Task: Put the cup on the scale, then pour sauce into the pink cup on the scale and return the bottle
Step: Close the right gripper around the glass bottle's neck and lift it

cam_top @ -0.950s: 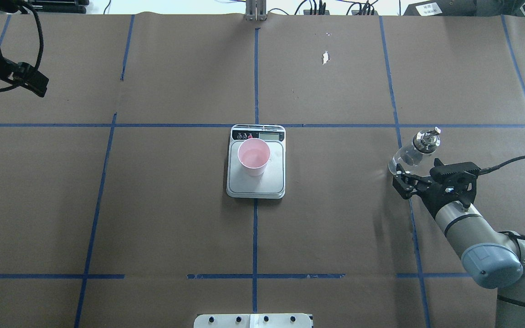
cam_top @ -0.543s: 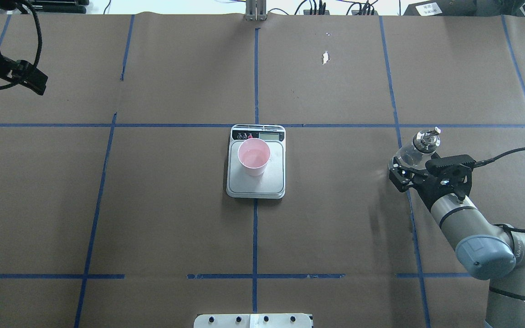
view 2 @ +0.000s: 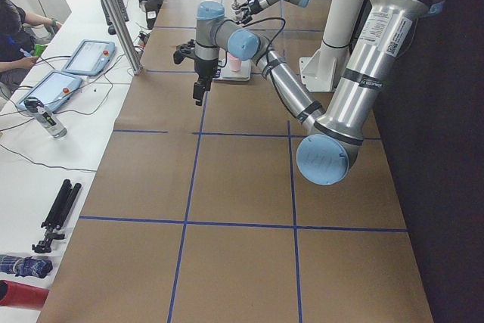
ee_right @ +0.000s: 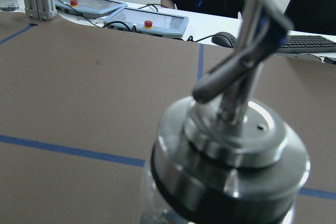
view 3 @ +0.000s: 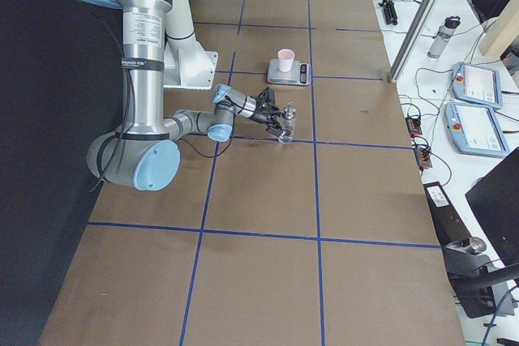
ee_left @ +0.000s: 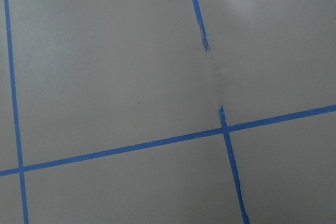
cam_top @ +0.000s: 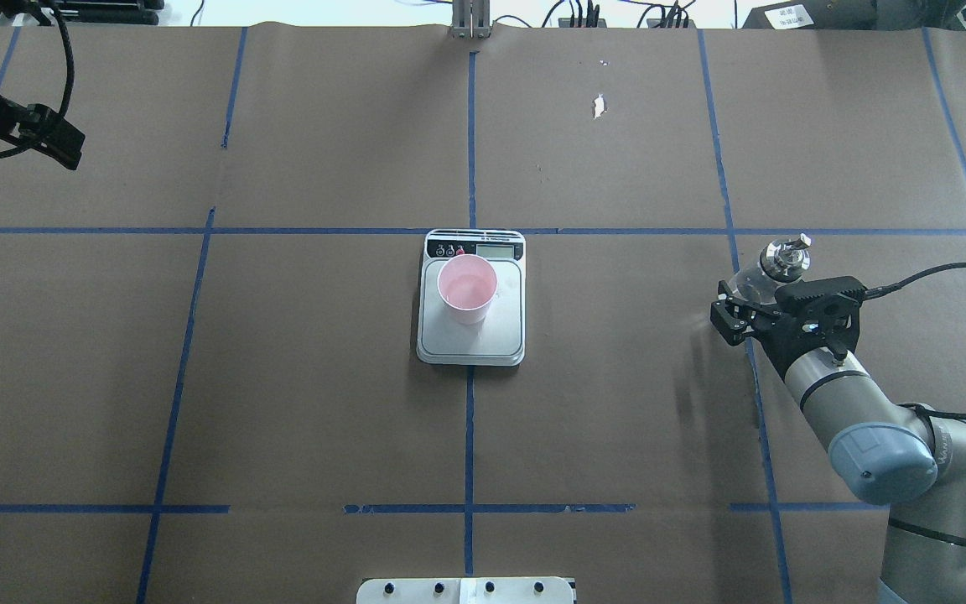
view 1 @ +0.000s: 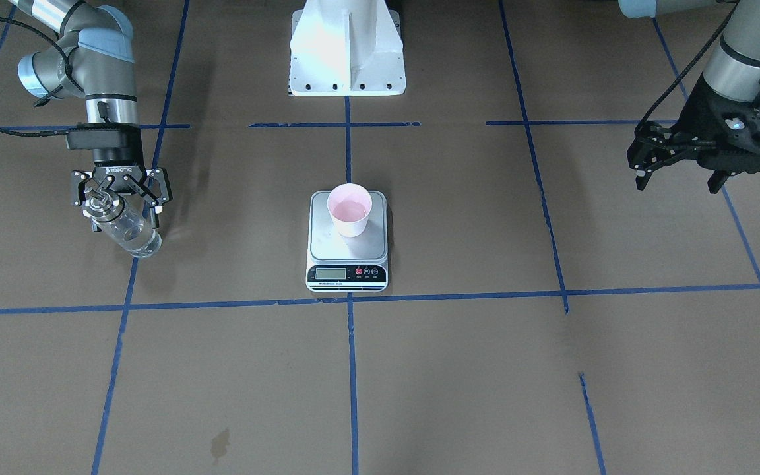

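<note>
Right gripper is open around the bottle, not yet gripping it: fingers spread wide, pads either side of the clear glass body below the silver collar. My arm comes in low and near-horizontal, so the approach is from the side. The bottle's long axis is vertical in the right side view, with the collar up and the base down. The base is on the brown paper. The thin metal spout slants up and away from my wrist, toward the operators' side. Liquid in the glass is hard to read. The bottle sits on my right side of the table, just beside a blue tape line and well apart from the scale, with a wide stretch of paper between them. It is also well in from the table's far edge. The cup stands upright, mouth up, around the middle of the scale's platform, and the black display strip faces the operators. Left gripper hangs high over my left side with its fingers spread and nothing between them, well apart from the scale. Its wrist camera sees only paper and tape.
</note>
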`<action>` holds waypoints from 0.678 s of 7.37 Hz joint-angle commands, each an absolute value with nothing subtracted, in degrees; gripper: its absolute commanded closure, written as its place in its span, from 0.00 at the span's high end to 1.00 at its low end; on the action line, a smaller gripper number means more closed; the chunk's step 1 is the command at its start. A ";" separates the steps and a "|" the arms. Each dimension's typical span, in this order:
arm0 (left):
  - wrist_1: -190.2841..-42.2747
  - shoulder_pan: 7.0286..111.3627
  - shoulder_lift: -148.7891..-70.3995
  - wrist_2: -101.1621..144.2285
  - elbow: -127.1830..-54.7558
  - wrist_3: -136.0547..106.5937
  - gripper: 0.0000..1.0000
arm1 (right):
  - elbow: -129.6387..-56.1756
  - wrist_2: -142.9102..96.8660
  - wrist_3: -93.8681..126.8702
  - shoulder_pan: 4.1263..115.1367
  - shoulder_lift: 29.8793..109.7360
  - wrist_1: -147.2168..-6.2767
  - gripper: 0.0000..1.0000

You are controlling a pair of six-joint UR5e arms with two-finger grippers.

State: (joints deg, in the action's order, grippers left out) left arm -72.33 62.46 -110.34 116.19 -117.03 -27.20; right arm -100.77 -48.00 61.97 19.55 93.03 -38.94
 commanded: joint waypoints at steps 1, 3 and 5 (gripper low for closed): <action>-72.33 62.49 -110.39 116.19 -116.98 -27.16 1.00 | -100.02 -48.51 61.96 20.04 92.38 -38.94 1.00; -72.33 62.49 -110.48 116.19 -117.07 -27.25 1.00 | -99.40 -48.87 61.96 20.48 91.67 -38.85 1.00; -72.33 62.49 -110.48 116.28 -117.07 -27.25 1.00 | -99.40 -48.96 61.96 20.57 91.41 -38.85 0.91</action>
